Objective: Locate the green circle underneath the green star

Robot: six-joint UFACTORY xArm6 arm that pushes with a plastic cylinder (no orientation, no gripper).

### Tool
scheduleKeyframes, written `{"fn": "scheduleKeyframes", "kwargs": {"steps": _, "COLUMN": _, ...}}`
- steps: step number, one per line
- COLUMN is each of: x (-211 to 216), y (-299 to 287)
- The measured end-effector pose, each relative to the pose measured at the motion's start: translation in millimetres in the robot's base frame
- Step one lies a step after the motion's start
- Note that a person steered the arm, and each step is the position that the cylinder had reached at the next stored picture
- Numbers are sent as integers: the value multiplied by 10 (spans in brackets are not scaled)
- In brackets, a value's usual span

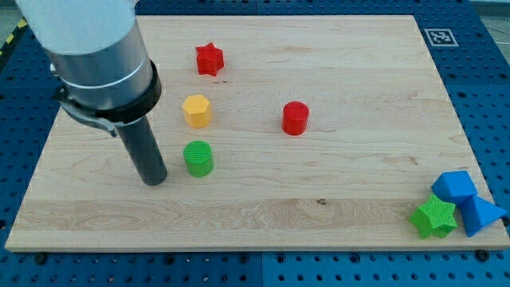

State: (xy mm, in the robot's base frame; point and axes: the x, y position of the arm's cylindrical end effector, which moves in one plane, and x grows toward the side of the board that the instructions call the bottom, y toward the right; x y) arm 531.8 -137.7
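The green circle point(198, 158) stands on the wooden board left of centre. The green star point(434, 217) lies at the view's bottom right corner, far from the circle. My tip point(155, 180) rests on the board just left of the green circle, slightly lower in the view, with a small gap between them. The dark rod rises from the tip to the grey arm at the view's top left.
A yellow hexagon point(196, 110) sits just above the green circle. A red star point(209, 59) lies further up. A red circle point(295, 118) stands near the centre. Two blue blocks point(454, 186) point(480, 214) touch the green star. The board's edge point(239, 249) runs along the bottom.
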Motion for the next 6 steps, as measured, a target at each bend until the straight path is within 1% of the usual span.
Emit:
{"fn": "scheduleKeyframes", "kwargs": {"steps": 1, "x": -107, "y": 59}}
{"fn": "scheduleKeyframes", "kwargs": {"steps": 3, "x": -107, "y": 85}}
{"fn": "scheduleKeyframes", "kwargs": {"steps": 6, "x": -98, "y": 424}}
